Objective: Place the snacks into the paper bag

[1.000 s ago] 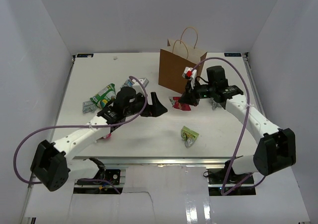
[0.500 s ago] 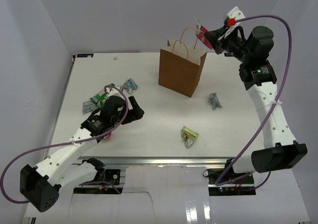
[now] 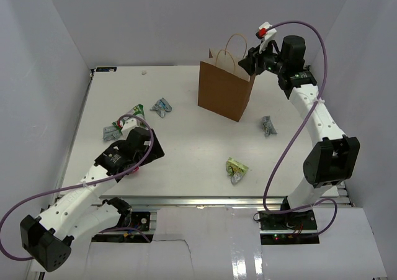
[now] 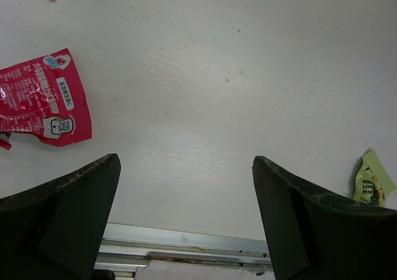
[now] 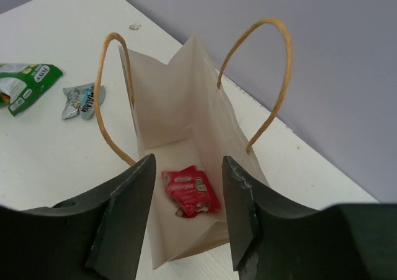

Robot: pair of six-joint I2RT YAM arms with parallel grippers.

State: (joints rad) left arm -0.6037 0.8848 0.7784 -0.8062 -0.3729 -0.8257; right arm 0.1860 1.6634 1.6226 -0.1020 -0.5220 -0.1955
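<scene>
With the right tool partly open and empty just above the bag, we risk clipping its paper on withdrawal and toppling it.

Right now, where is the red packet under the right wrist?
The red packet lies on the bottom inside the paper bag, framed by the right gripper in the right wrist view.

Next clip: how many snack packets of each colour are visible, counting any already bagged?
Red packets: 2, one in the bag, one on the table
Green packets: 1
Yellow-green packets: 1
Silver-grey packets: 3
Total: 7 in view; the left arm may hide more.
</scene>
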